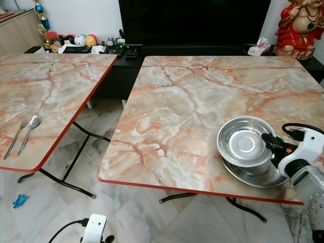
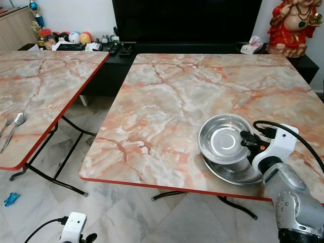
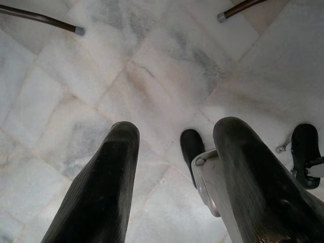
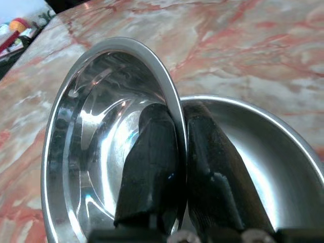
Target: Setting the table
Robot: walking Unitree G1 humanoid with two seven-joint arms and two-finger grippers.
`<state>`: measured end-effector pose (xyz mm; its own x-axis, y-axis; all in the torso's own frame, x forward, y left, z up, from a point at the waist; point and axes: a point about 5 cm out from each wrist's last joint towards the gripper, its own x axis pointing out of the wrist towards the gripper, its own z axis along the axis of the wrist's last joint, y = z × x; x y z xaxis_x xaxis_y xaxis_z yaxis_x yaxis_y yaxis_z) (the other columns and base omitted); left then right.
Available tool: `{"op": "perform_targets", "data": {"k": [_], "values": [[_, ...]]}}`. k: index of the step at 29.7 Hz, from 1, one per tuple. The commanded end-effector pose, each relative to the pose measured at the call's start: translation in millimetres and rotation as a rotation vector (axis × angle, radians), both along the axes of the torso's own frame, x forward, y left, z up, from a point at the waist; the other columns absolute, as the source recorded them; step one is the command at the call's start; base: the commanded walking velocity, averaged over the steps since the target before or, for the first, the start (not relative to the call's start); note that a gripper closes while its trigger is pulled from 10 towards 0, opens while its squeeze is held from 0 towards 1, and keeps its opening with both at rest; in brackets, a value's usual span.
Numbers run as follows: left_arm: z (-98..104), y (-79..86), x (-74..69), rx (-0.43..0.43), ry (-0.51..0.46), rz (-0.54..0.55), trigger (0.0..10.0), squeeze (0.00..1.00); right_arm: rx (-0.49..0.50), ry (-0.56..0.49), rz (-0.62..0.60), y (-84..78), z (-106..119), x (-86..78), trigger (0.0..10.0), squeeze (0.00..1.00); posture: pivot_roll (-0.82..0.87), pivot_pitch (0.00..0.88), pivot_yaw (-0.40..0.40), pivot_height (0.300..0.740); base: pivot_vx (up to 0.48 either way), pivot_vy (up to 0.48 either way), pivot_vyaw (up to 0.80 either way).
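Right pincer [image 4: 174, 167] clamped on tilted steel bowl [image 1: 245, 142] rim, near table [image 1: 172, 121] front edge

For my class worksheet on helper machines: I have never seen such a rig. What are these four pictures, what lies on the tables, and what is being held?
This is a walking humanoid robot with two arms, each ending in a two-fingered claw. Two pictures come from its head, looking down; two come from its wrists. The right claw pinches the rim of a tilted steel bowl, lifted off a second steel bowl on the near marble table. A fork and spoon lie on the left table. The left claw hangs open over the floor.
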<state>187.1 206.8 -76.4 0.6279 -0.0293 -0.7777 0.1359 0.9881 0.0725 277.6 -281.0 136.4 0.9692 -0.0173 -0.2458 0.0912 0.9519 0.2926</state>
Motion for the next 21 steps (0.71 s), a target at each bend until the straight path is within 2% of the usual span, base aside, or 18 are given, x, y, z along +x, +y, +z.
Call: {"op": "perform_targets", "data": {"k": [1, 10, 21], "values": [[-1, 2.1, -2.2, 0.002, 0.023, 0.003, 10.0, 0.00, 0.008, -0.013, -0.009, -0.3, 2, -2.8, 10.0, 0.00, -0.06, 0.030, 0.063, 0.740, 0.000, 0.000, 0.00], [-1, 1.1, -2.3, -0.003, 0.025, -0.001, 10.0, 0.00, 0.027, 0.015, -0.049, -1.8, -9, -2.7, 10.0, 0.00, -0.05, 0.028, 0.063, 0.740, 0.000, 0.000, 0.00], [-1, 2.1, -2.6, 0.000, 0.026, -0.002, 10.0, 0.00, 0.027, 0.000, -0.049, 1.3, -5, 6.9, 10.0, 0.00, -0.05, 0.031, 0.064, 0.740, 0.000, 0.000, 0.00]]}}
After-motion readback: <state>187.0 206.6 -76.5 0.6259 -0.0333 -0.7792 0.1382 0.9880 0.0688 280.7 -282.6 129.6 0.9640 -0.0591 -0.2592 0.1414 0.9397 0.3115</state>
